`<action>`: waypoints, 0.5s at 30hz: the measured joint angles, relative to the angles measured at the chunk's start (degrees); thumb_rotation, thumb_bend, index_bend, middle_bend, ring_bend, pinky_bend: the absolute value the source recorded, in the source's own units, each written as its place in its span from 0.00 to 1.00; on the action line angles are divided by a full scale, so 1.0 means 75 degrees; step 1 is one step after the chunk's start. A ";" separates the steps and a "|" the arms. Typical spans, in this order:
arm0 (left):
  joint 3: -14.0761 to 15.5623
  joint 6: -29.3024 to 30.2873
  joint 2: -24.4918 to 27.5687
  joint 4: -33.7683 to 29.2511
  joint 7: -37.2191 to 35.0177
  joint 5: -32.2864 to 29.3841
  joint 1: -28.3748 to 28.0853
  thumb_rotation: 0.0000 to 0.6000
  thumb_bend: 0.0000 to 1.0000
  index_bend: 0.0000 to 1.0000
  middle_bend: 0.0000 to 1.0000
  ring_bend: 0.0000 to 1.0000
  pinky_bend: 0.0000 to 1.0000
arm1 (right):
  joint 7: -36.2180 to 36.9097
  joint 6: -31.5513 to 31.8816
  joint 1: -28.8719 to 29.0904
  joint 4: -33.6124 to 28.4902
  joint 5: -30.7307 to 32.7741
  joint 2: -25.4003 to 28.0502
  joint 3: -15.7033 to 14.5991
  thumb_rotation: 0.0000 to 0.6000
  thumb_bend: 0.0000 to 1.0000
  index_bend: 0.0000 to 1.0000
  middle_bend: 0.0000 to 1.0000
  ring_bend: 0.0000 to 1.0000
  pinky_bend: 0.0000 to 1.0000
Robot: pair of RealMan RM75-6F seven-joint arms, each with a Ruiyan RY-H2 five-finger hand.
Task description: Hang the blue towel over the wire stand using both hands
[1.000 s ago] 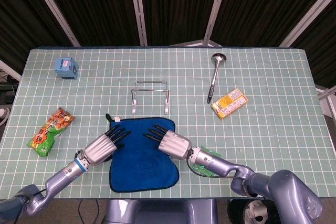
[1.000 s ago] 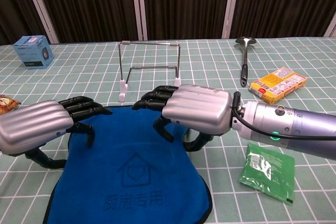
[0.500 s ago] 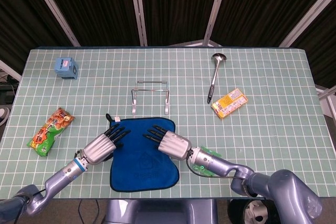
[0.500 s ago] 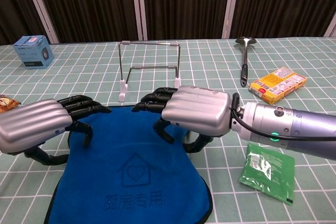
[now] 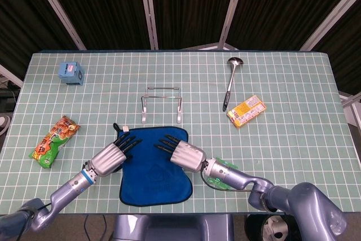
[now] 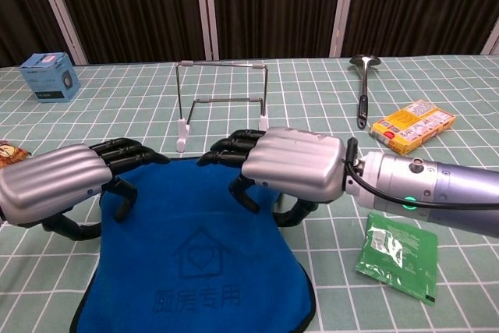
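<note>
The left hand, silver-backed with black fingers, sits over the far-left part of the blue terry towel. Its fingers reach forward and curl down at the towel's left edge, but whether they actually pinch the cloth cannot be told from either view. The right hand, of the same build, lies over the towel's far-right part with its fingers bent down toward the fabric; a grip here cannot be confirmed either.

The towel itself lies flat on the green gridded table mat, printed with a house outline and characters, its near edge close to the table's front. No corner looks lifted in the head view.

From the hands, the thin wire stand with white feet stands upright at 12 o'clock, just beyond the towel's far edge and apart from it, with nothing draped on it.

As a judgement, the task is at its opening step: the hands are placed at the towel's far corners, while securing the hold, raising the cloth, carrying it forward and laying it over the top rail are all left to do. The rail is narrow, so the towel would need to go up evenly between both hands.
</note>
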 measured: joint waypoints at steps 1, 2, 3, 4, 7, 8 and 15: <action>-0.0011 -0.0003 -0.0007 -0.0005 -0.0023 -0.0024 0.0002 1.00 0.45 0.73 0.00 0.00 0.00 | 0.0013 0.0020 -0.0003 0.0001 0.0000 0.0003 0.0004 1.00 0.42 0.60 0.06 0.00 0.09; -0.0028 -0.0004 -0.0016 -0.0015 -0.0062 -0.0056 0.0005 1.00 0.45 0.75 0.00 0.00 0.00 | 0.0044 0.0049 -0.0009 -0.0003 0.0005 0.0008 0.0014 1.00 0.42 0.60 0.06 0.00 0.09; -0.0048 -0.0001 -0.0024 -0.0024 -0.0097 -0.0087 0.0006 1.00 0.45 0.77 0.00 0.00 0.00 | 0.0072 0.0071 -0.0014 -0.0008 0.0011 0.0012 0.0023 1.00 0.42 0.60 0.06 0.00 0.09; -0.0073 0.0008 -0.0032 -0.0032 -0.0126 -0.0115 0.0007 1.00 0.45 0.78 0.00 0.00 0.00 | 0.0101 0.0095 -0.0017 -0.0016 0.0015 0.0018 0.0032 1.00 0.42 0.60 0.06 0.00 0.09; -0.0131 0.0081 -0.0043 -0.0071 -0.0184 -0.0156 0.0003 1.00 0.45 0.80 0.00 0.00 0.00 | 0.0163 0.0225 -0.0014 -0.0060 0.0003 0.0083 0.0074 1.00 0.42 0.60 0.06 0.00 0.09; -0.0152 0.0123 -0.0039 -0.0100 -0.0206 -0.0164 0.0001 1.00 0.45 0.80 0.00 0.00 0.00 | 0.0187 0.0296 -0.0015 -0.0100 0.0003 0.0124 0.0104 1.00 0.42 0.60 0.06 0.00 0.09; -0.0342 0.0519 0.0138 -0.0519 -0.0259 -0.0168 -0.0025 1.00 0.45 0.80 0.00 0.00 0.00 | 0.0339 0.0666 -0.0075 -0.0687 0.0146 0.0551 0.0390 1.00 0.41 0.60 0.07 0.00 0.09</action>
